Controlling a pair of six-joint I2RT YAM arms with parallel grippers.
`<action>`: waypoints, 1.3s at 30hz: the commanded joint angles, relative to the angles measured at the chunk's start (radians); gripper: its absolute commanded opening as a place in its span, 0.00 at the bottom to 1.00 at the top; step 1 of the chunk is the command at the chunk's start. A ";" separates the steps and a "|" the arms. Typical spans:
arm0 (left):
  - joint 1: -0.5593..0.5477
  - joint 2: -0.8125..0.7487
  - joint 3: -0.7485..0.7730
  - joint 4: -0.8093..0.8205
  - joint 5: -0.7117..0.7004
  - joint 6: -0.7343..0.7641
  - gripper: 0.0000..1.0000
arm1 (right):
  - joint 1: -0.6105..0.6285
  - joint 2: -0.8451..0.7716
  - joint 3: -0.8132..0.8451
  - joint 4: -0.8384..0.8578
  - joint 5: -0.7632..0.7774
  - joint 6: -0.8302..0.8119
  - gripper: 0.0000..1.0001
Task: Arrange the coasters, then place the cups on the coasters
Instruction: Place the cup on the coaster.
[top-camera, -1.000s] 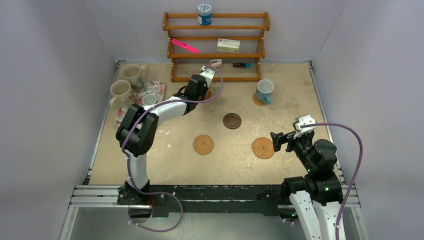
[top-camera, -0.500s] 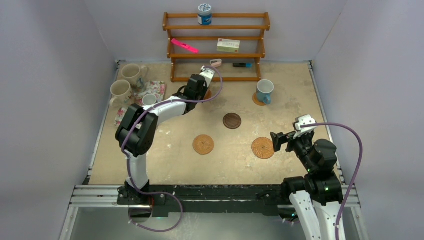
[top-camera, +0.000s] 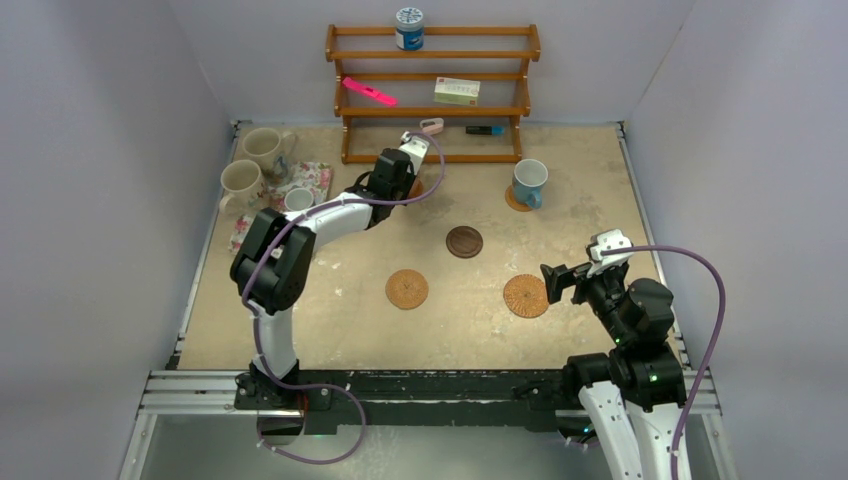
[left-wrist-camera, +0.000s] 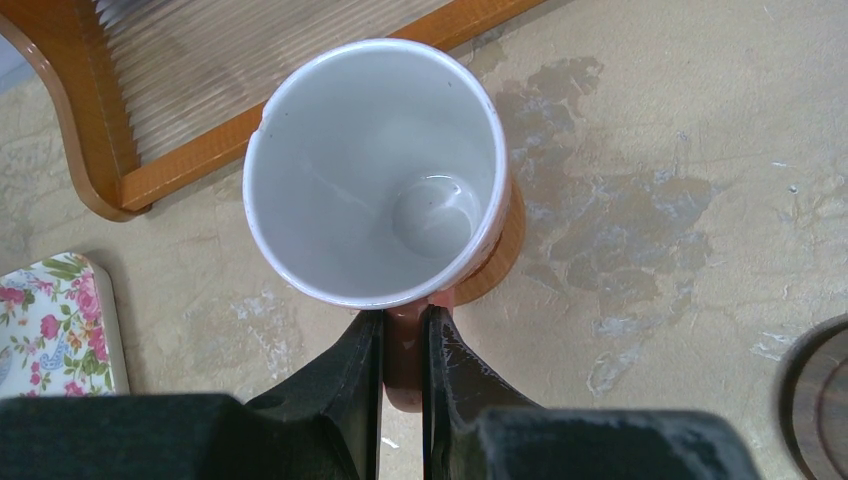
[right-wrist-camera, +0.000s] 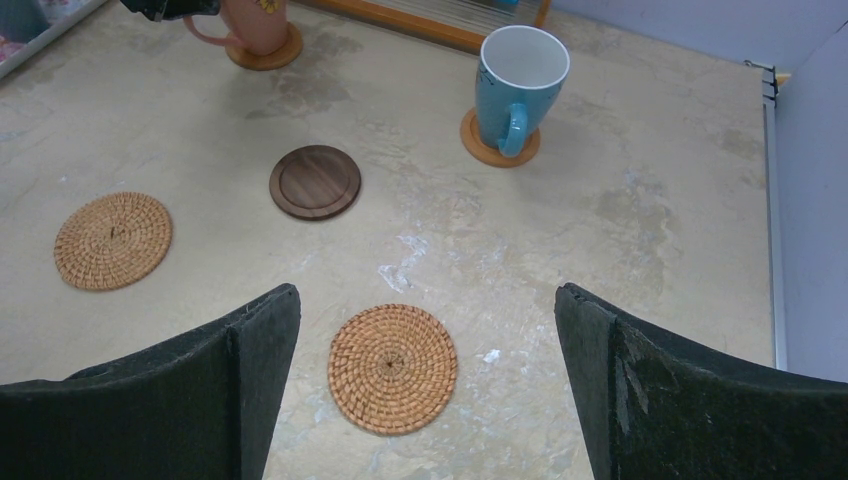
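The cup in play right now is the white-and-pinkish-brown mug (left-wrist-camera: 375, 170). It's upright, empty, glossy white inside, and it sits on a tan coaster (left-wrist-camera: 503, 250) at the far side of the table (left-wrist-camera: 700, 120), just in front of the wooden rack (left-wrist-camera: 150, 170). From the wrist view the coaster peeks out on one side only, so I can't swear the mug is centred, but from across the table it looks planted on it.

The left hand (left-wrist-camera: 400, 345) is clamped on the mug's pinkish handle (left-wrist-camera: 402, 355), fingers pinched tight with the handle between them. So I'd call this the very end of the "set this cup down" step. Next move, I reckon: let go and back straight off without dragging the handle along, since a ceramic mug on a little disc could slide or twist.

Further out, the blue mug (right-wrist-camera: 518, 75) is already parked on its own coaster (right-wrist-camera: 480, 150). Three coasters sit bare: the dark brown one (right-wrist-camera: 315, 181) and two woven ones (right-wrist-camera: 112, 240) (right-wrist-camera: 392, 368). The right hand (right-wrist-camera: 425, 295) hangs wide open and empty above the nearer woven one.

Left to fetch: two cream mugs (top-camera: 262, 148) (top-camera: 240, 182) and the small grey-blue one (top-camera: 298, 200) over by the floral mat (top-camera: 318, 178). Roughly two of five done.
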 joint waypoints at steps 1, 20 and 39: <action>-0.003 -0.062 0.037 0.017 0.027 -0.030 0.00 | 0.006 -0.007 0.002 0.021 -0.023 -0.009 0.99; -0.004 -0.065 0.030 0.020 0.005 -0.012 0.04 | 0.006 -0.007 0.001 0.021 -0.025 -0.011 0.99; -0.003 -0.078 0.027 0.014 -0.001 -0.003 0.19 | 0.008 -0.006 0.001 0.021 -0.026 -0.011 0.99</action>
